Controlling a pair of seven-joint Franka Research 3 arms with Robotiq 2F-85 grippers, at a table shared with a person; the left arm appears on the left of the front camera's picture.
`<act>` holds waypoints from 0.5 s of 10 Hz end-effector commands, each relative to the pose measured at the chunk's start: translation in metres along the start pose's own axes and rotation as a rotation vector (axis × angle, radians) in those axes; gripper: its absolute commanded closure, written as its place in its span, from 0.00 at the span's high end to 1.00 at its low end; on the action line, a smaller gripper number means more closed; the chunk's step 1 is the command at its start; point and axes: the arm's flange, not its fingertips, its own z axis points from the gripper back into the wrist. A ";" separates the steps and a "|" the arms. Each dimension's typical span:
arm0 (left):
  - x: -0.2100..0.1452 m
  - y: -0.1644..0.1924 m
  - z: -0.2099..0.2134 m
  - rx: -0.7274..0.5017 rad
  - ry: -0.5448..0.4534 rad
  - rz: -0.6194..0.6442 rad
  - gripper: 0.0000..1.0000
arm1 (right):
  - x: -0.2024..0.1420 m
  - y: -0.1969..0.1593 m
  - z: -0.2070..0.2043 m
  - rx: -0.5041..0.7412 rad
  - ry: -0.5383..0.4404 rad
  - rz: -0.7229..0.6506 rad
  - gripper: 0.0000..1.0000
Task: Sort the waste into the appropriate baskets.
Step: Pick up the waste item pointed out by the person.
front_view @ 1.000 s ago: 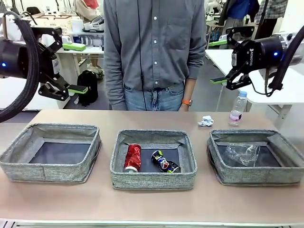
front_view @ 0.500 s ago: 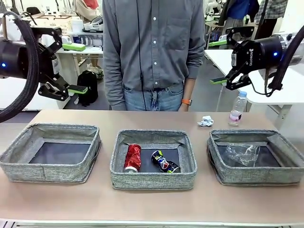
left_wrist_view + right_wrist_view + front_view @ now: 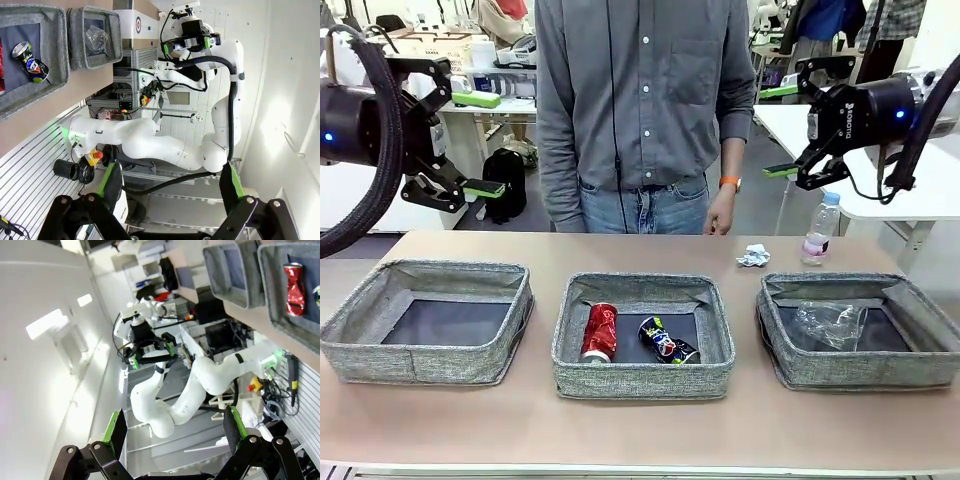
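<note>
Far left: left gripper (image 3: 492,143), raised well above the table (image 3: 640,430) and turned sideways toward the middle. Jaws spread wide, green pads well apart, nothing between them. In the left wrist view, its 2 fingers (image 3: 111,182) rising from the bottom edge, far apart, with nothing between them.

On the table, 3 grey woven baskets in 1 row.

Left basket (image 3: 420,362): dark flat base in plain view.

Middle basket (image 3: 642,380): 2 cans lying on the base. Red drink can (image 3: 600,332) on the left, dented. Dark blue-and-yellow can (image 3: 666,342) just beside it on the right, crushed and angled; touching or not, cannot tell.

Beyond the middle basket, at the far side of the table, a person in a grey shirt (image 3: 645,100). 1 hand (image 3: 721,215) hanging near the far edge, orange band (image 3: 729,183) on the wrist.

Further right, on bare tabletop behind the right basket: small white paper wad (image 3: 753,256), then the blue-capped water bottle (image 3: 820,230), upright, near the wad but apart from it.

Right basket (image 3: 860,372): clear plastic cup (image 3: 830,322) lying crumpled on the base.

Far right: right gripper (image 3: 772,131), high above the table's far right corner, pointing toward the middle. Jaws wide apart, nothing held. In the right wrist view, 2 fingers (image 3: 117,430) likewise far apart with nothing between them.
</note>
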 end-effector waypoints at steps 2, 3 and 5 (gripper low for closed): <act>-0.001 -0.002 -0.001 -0.020 0.001 -0.002 1.00 | -0.001 0.002 0.000 -0.007 0.008 -0.004 1.00; -0.001 -0.002 -0.001 -0.020 0.001 -0.002 1.00 | -0.001 0.002 0.000 -0.007 0.008 -0.004 1.00; -0.001 -0.002 -0.001 -0.020 0.001 -0.002 1.00 | -0.001 0.002 0.000 -0.007 0.008 -0.004 1.00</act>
